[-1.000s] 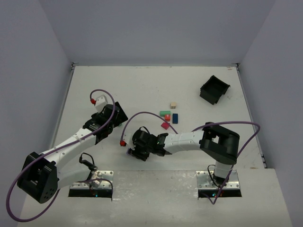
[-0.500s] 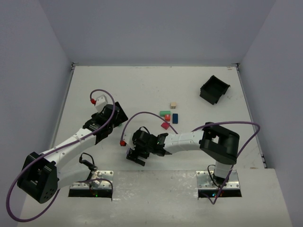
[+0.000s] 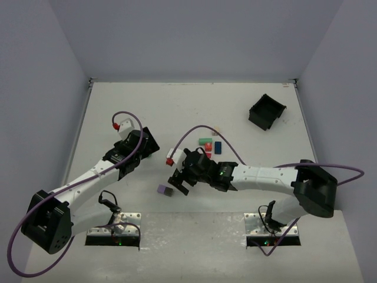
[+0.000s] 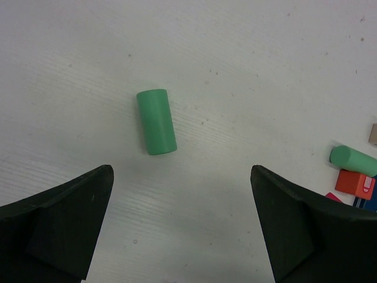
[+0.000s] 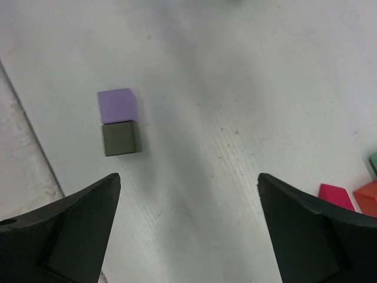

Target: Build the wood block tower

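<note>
Pale lavender walls [image 3: 194,35] box in a white surface [image 3: 177,106]. Two arms reach out from the near edge. Black bin [image 3: 267,111], count 1, sits far right and well apart from everything else; nothing visible in it.

Left tool [image 4: 181,194]: jaws spread wide, holding nothing, hovering over a lone green cylinder [image 4: 156,121] lying on its side on the left half of the surface.

Right tool [image 5: 188,188]: jaws also wide, nothing between them, near the front middle of the surface.

Wood blocks counted:
- green cylinders: 2 (the lone one; a second [image 4: 353,160] in the cluster)
- red block [image 4: 355,183]: 1
- magenta piece [image 5: 337,196]: 1
- blue block [image 3: 218,147]: 1
- tan block [image 4: 373,134]: 1, mostly cut off or behind a cable
- purple cube [image 5: 117,105]: 1
- dark grey-brown cube [image 5: 121,139]: 1, touching the purple one; true colour unclear in shadow

Total: 8 pieces seen.

Location: the cluster of green, red, magenta, blue and tan lies mid-surface, pieces side by side and near one another. The purple/dark pair sits apart, near the front edge.

Progress (judgement): no tower standing. I cannot see any piece resting on another. Stacking looks wholly ahead; scattered pieces need gathering first.
</note>
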Controlling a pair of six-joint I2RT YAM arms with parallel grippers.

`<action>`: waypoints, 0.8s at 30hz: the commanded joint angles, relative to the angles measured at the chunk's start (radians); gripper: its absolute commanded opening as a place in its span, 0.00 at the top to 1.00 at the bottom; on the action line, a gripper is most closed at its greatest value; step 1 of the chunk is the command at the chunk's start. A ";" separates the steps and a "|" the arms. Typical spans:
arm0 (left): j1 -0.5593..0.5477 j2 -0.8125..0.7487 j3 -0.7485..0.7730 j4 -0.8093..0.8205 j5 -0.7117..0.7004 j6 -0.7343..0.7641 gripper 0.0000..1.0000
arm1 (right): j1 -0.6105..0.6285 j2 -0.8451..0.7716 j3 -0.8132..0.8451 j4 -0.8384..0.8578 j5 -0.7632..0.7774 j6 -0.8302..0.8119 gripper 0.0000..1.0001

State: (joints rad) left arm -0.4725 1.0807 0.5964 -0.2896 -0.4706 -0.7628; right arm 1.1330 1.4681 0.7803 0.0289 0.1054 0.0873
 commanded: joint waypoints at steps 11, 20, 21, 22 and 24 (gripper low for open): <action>-0.009 -0.093 -0.003 -0.001 -0.022 -0.003 0.00 | -0.436 -0.077 0.011 -0.064 0.050 0.232 0.01; -0.009 -0.089 -0.012 0.021 -0.022 0.003 0.00 | -0.664 0.090 0.191 -0.177 0.033 0.358 0.01; -0.008 -0.087 -0.014 0.021 -0.027 0.002 0.00 | -0.676 0.122 0.214 -0.178 0.036 0.364 0.01; -0.008 -0.085 -0.014 0.021 -0.031 0.000 0.00 | -0.682 0.148 0.234 -0.181 0.036 0.364 0.01; -0.009 -0.081 -0.012 0.023 -0.033 0.002 0.00 | -0.691 0.217 0.292 -0.190 0.040 0.362 0.01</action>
State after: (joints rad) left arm -0.4728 0.9997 0.5869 -0.2966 -0.4828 -0.7639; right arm 0.4563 1.5977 0.9784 -0.1350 0.1345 0.4085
